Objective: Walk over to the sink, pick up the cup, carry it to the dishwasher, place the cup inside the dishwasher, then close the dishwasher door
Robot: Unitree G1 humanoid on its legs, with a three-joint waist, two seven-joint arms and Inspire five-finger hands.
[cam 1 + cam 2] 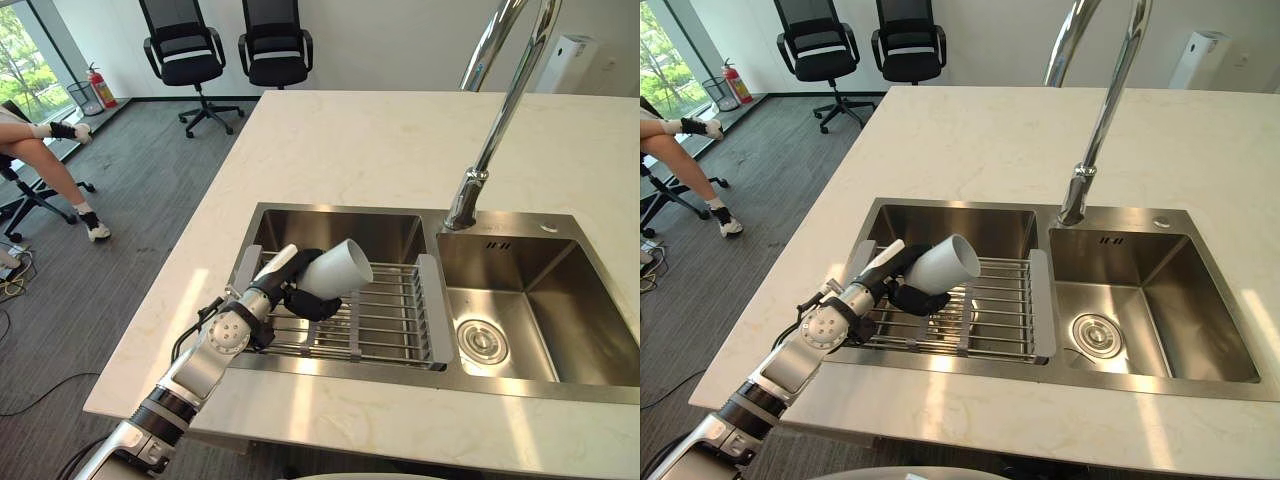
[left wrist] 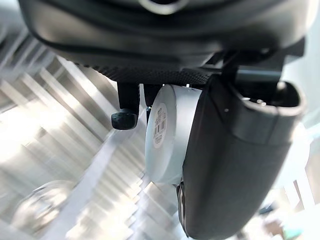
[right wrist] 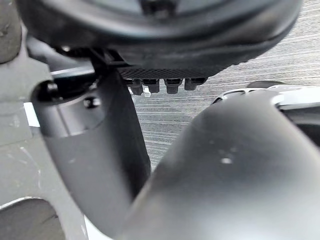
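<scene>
Left robot hand (image 1: 298, 290) has its fingers and thumb curled around the closed end of the white cup (image 1: 338, 268), so the cup is grasped. It is over the wire rack (image 1: 395, 320) in the left basin of the sink (image 1: 335, 222), left of centre in the head views. The cup is tilted, with its mouth pointing to the upper right of the frame.

I judge the step is to lift it out and carry it away. To do this well, the grip should be firm, because the smooth wall may slip. Raise the cup straight up, clear of the rack and the sink rim, before turning from the surface (image 1: 380, 140). Stay away from the faucet (image 1: 490, 140) at the upper right.

Right robot hand (image 3: 165, 35) shows over grey carpet; it is open.
</scene>
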